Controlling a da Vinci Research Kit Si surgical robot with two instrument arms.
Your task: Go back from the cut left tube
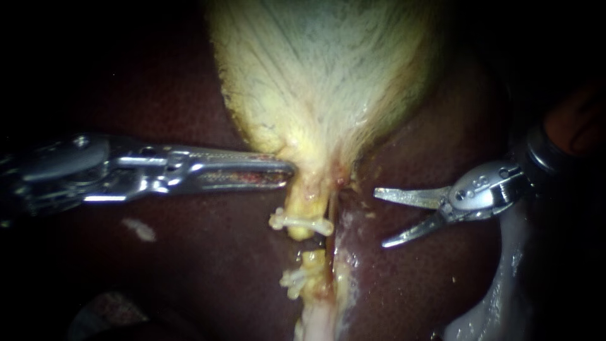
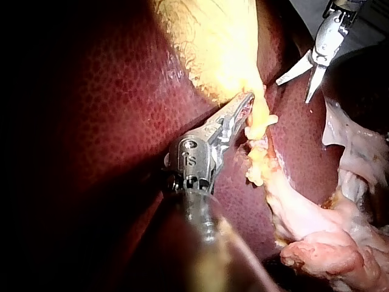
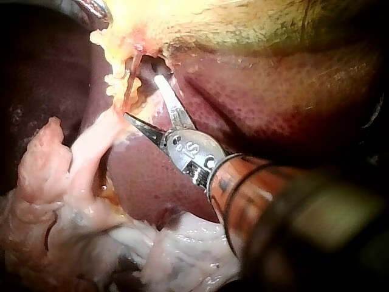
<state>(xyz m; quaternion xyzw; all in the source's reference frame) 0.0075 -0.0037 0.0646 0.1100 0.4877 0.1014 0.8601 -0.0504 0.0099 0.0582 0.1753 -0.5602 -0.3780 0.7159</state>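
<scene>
The pale yellow gallbladder (image 1: 322,69) narrows downward over the dark liver (image 1: 189,265). Below its neck, the left tube is parted: an upper stump bears a white clip (image 1: 302,222), and a lower stump (image 1: 309,262) bears more clips (image 1: 295,278), with a gap between them. A thin reddish tube (image 1: 332,211) runs just to the right. My left instrument (image 1: 287,172) has its jaws shut on the gallbladder's neck (image 2: 255,100). My right instrument (image 1: 382,218) has blades that stand open, apart from the tubes, to their right; they show too in the right wrist view (image 3: 141,97).
Dark red liver surrounds the site on both sides. A pale glistening strip of tissue (image 1: 499,297) runs down at the lower right. In the wrist views, pinkish loose tissue (image 2: 316,249) (image 3: 55,182) lies beyond the lower stump.
</scene>
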